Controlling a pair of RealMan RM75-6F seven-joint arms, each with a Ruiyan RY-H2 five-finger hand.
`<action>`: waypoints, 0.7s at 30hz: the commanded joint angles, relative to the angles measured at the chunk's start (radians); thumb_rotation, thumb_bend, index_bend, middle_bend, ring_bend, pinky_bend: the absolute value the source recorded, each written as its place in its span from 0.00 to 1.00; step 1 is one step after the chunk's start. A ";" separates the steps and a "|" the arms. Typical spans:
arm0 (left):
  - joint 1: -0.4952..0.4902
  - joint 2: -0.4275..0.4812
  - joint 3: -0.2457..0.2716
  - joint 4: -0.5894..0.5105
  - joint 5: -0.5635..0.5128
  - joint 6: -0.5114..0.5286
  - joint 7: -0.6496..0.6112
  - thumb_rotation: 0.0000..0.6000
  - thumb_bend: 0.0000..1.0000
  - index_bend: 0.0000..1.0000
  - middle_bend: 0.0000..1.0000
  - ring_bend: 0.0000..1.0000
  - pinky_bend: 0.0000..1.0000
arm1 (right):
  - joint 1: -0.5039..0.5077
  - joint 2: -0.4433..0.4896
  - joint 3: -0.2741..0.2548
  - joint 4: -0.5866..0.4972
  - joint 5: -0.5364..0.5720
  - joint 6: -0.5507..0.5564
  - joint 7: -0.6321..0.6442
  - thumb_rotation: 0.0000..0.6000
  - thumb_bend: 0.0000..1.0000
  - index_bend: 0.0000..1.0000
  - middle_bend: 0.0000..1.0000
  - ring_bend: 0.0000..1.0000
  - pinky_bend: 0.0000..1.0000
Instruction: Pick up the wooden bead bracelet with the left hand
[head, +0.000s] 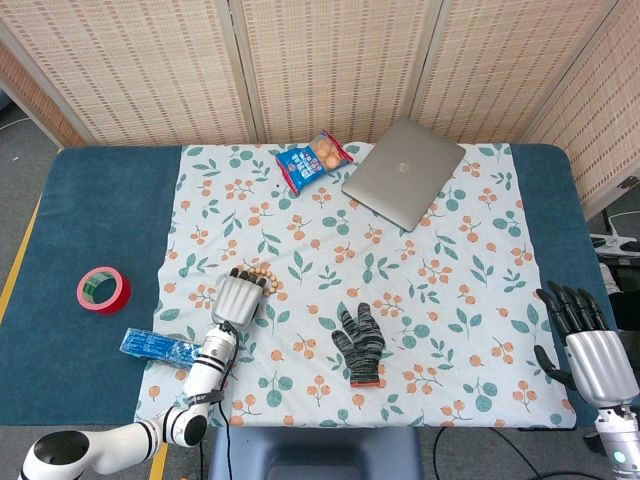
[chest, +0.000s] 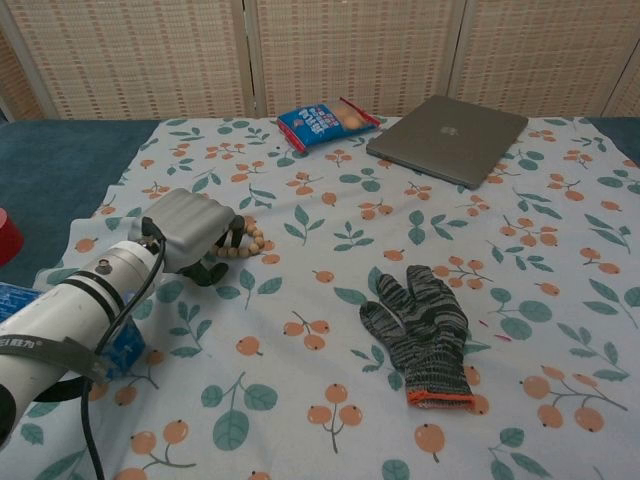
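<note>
**Left hand over the beads — the close is what matters now**

The wooden bead bracelet (chest: 243, 243) lies on the floral tablecloth (head: 440, 250), well to the glove's left and a little farther from the robot, and the glove (chest: 423, 328) is the handiest marker on the table. The left hand (chest: 190, 232) sits right on top of it: in the chest view the dark fingers (chest: 232, 233) curl down among the beads, and the head view shows the fingertips at the ring's near edge with most of the beads poking out beyond them. Whether the beads are truly pinched or only touched, I cannot tell from here; the bracelet looks to be flat on the cloth, not yet raised.

To my eye the thing to do well is the close. The fingers should hook through or under the loop and meet the thumb before any lift — beads roll, and a loose ring will slide off smooth fingertips. A slow, straight rise should also keep the cloth from being dragged up.

The right hand (head: 590, 340) waits at the table's edge far to the glove's right, fingers apart, holding nothing.
</note>
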 joint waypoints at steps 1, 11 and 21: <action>-0.003 -0.005 0.002 0.014 -0.003 -0.002 0.007 1.00 0.42 0.42 0.48 0.38 0.34 | 0.000 0.001 0.000 -0.001 0.001 -0.001 0.000 1.00 0.30 0.00 0.00 0.00 0.00; -0.008 -0.014 0.015 0.052 0.009 0.013 0.033 1.00 0.42 0.46 0.53 0.41 0.35 | 0.001 0.005 -0.001 -0.006 0.002 -0.011 0.001 1.00 0.30 0.00 0.00 0.00 0.00; 0.001 0.031 -0.007 -0.041 -0.006 0.020 0.009 1.00 0.54 0.55 0.64 0.45 0.36 | 0.000 0.010 -0.004 -0.007 -0.005 -0.011 0.013 1.00 0.30 0.00 0.00 0.00 0.00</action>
